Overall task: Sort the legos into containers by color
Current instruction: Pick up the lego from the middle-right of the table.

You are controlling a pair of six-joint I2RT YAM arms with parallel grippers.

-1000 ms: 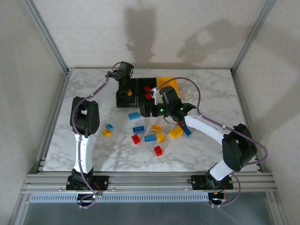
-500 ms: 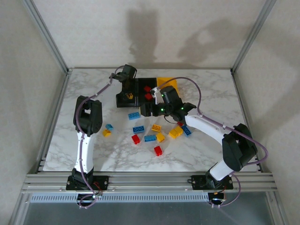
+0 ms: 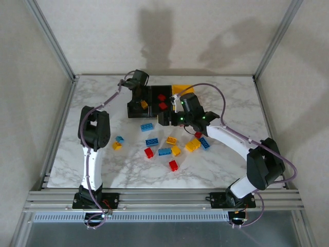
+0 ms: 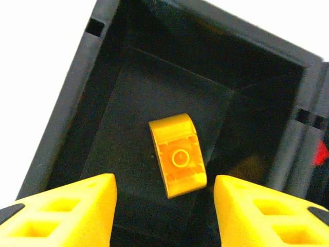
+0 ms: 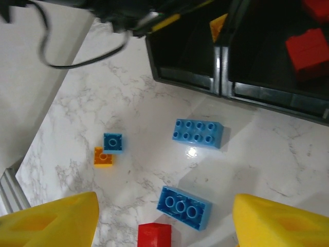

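The left tool (image 4: 164, 185) hangs spread above the left black bin (image 4: 67, 103); 1 yellow brick (image 4: 177, 154) lies loose on the bin floor, its long axis running from upper left to lower right in the left wrist view. The right tool (image 5: 165, 206), spread and empty, hovers over a long blue brick (image 5: 198, 133) lying left to right on the white marbled counter (image 5: 277, 154). From above, the 3 joined bins (image 3: 181, 91) sit at upper centre, with bare counter along the left, right and near edges inside the aluminium frame (image 3: 51, 38).
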